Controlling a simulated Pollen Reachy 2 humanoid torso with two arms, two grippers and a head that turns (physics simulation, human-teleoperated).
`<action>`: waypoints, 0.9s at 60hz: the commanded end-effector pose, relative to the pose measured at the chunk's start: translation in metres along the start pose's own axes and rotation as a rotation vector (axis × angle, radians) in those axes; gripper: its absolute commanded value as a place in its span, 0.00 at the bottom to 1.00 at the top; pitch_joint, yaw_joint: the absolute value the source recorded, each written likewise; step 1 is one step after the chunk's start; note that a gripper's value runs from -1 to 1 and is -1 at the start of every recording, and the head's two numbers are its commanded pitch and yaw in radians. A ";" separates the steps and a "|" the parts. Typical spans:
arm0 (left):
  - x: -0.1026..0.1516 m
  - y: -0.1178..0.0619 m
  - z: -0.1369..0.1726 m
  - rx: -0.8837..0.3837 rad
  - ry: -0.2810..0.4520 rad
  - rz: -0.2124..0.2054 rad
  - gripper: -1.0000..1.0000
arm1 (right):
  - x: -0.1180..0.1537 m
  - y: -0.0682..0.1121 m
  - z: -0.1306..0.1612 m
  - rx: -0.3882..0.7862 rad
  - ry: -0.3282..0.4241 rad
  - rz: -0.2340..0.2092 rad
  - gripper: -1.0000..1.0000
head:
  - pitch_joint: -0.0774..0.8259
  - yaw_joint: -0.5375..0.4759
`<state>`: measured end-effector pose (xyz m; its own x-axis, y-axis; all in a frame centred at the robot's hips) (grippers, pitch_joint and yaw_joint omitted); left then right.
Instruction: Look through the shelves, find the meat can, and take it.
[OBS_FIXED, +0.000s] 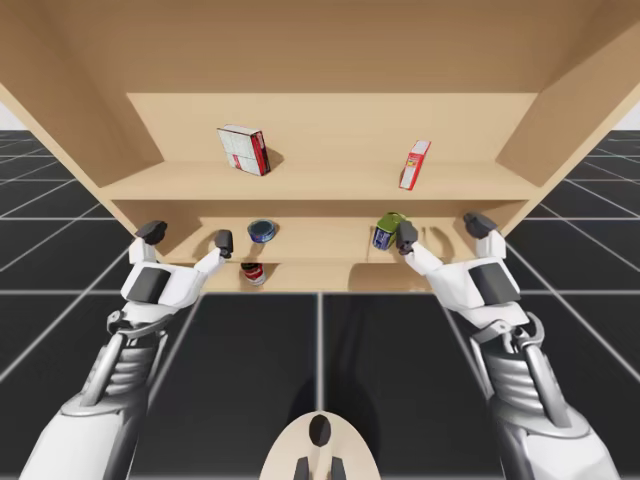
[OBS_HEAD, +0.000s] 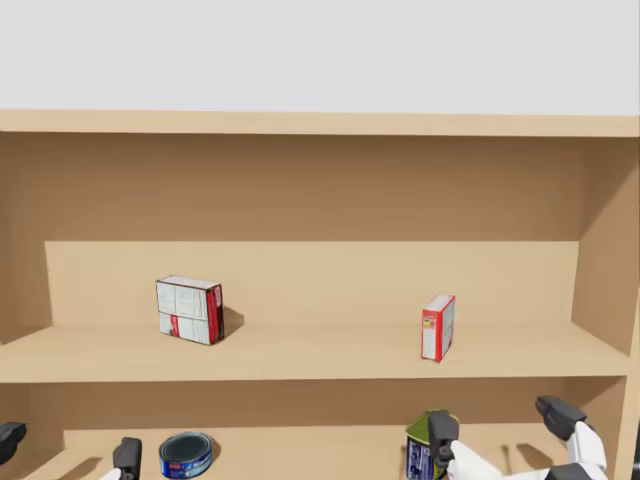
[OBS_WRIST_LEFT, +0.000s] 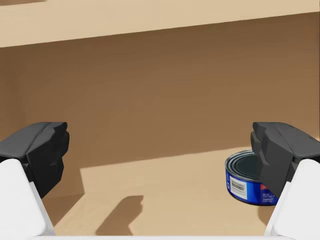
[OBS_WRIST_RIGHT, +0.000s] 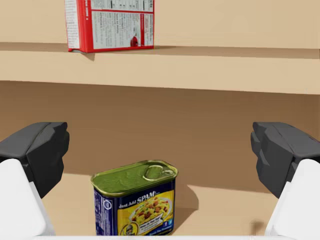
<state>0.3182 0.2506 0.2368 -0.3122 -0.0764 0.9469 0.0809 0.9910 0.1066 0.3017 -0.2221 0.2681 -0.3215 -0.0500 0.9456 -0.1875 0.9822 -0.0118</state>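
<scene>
The meat can (OBS_WRIST_RIGHT: 134, 202), blue-sided with a green-gold lid, is standing upright on the lower shelf (OBS_WRIST_RIGHT: 220, 200) ahead of your right tool (OBS_WRIST_RIGHT: 160, 150), which is gaping wide and gripping nothing. The can is sitting off-centre, toward the finger nearer the shelf's middle. In the high view that finger is overlapping the can, so you cannot tell whether they are touching. Your right arm is the nearer one. Your left tool (OBS_WRIST_LEFT: 160, 150), likewise spread wide and empty, is facing a flat blue round can (OBS_WRIST_LEFT: 247, 180) well apart from the target. The right wrist view is cutting off the meat can's base.
</scene>
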 end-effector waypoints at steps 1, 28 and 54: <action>0.000 0.000 0.000 -0.001 -0.001 -0.002 0.00 | 0.000 0.004 0.002 -0.055 -0.024 0.001 0.00 | 0.09 0.49; 0.000 0.000 0.000 -0.009 -0.002 -0.004 0.00 | -0.001 0.005 0.000 -0.021 0.002 0.001 0.00 | 0.29 0.47; 0.002 0.001 0.001 -0.013 -0.019 0.003 0.00 | -0.003 0.006 -0.001 -0.022 0.001 0.016 0.00 | 0.54 0.27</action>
<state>0.3168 0.2507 0.2375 -0.3234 -0.0751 0.9433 0.0943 0.9893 0.1111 0.3018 -0.2179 0.2669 -0.3251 -0.0324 0.9451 -0.1615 0.9866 -0.0217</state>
